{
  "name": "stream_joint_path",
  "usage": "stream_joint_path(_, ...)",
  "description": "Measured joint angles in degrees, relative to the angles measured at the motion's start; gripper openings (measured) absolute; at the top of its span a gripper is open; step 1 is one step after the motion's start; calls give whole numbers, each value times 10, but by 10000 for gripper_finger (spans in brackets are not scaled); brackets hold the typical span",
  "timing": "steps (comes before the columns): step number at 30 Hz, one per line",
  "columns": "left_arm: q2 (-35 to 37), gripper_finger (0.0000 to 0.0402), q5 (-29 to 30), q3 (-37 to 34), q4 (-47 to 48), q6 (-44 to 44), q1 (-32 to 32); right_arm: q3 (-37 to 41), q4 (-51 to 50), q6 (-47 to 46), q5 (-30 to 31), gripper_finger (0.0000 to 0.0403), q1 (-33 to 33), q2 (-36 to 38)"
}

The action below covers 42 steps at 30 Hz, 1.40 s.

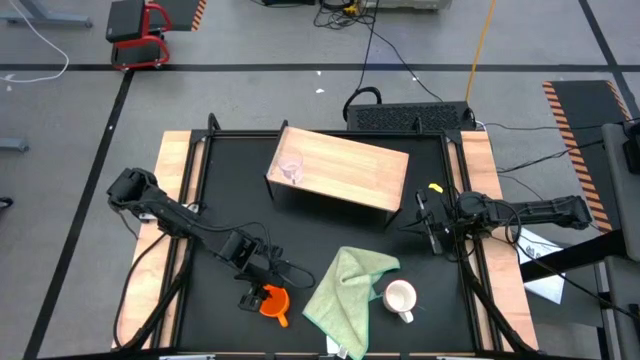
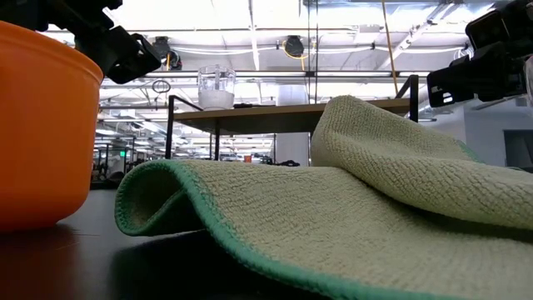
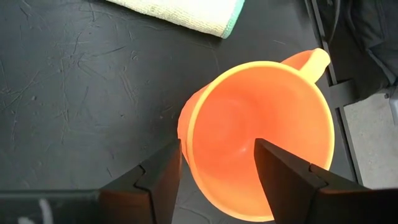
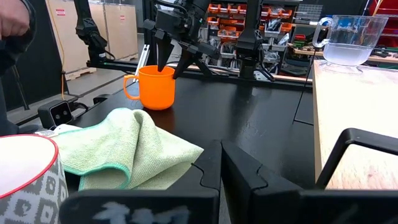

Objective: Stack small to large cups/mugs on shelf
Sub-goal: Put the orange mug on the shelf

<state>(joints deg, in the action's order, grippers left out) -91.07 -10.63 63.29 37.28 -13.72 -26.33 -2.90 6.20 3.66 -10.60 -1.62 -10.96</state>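
The orange mug (image 1: 272, 300) stands upright on the black tabletop at the near left, its handle (image 3: 308, 61) pointing away from my left arm. My left gripper (image 3: 217, 146) is open just above its rim and points down, one finger (image 3: 163, 171) outside the wall and one (image 3: 283, 171) over the inside. The clear glass cup (image 1: 290, 170) stands on the left end of the wooden shelf (image 1: 350, 165). The white mug (image 1: 400, 297) stands at the near right, beside the green cloth (image 1: 350, 285). My right gripper (image 4: 221, 152) is shut and empty at the right, near the shelf's right end.
The green cloth lies crumpled between the two mugs, close to the orange one. A yellow bit (image 1: 435, 187) lies by the shelf's right end. Wooden strips (image 1: 170, 190) run along both table sides. Bare black tabletop (image 1: 240, 215) lies in front of the shelf.
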Motion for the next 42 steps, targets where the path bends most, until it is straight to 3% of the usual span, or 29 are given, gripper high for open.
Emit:
stream_joint_path(34,0,202,17,0,0,5,0,0,0,-1,0,0,0,0)
stream_joint_path(42,0,147,17,0,0,5,0,0,0,-6,0,0,0,0)
